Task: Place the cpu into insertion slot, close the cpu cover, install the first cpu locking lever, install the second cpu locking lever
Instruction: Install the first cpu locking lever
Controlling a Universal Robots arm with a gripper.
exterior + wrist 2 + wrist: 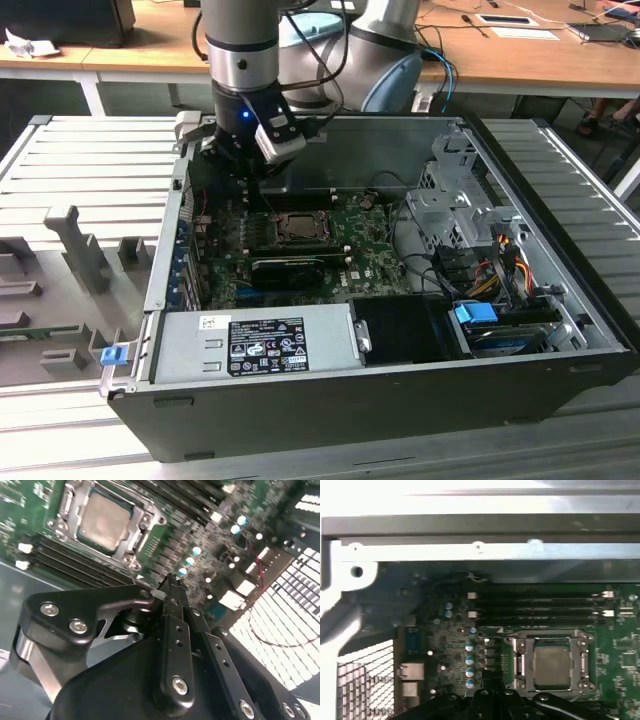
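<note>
We judge the main hazard to be a stray push. The pincer [170,586] is clenched on nothing, and if it descends off-line its tips could scrape the memory slots [535,605] or bear on the chip's bare face through the window of the cpu cover [519,661]. The cpu [551,662] lies in the insertion slot [300,228] under that frame, apart from the pincer, at about four o'clock from it in the exterior view.

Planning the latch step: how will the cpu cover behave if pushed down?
The cpu cover looks like thin bare metal, so it is probably light and stiff yet springy. It lies flat around the cpu, so a push would likely just seat it rather than slide it. Its shiny face may be slippery.
</note>
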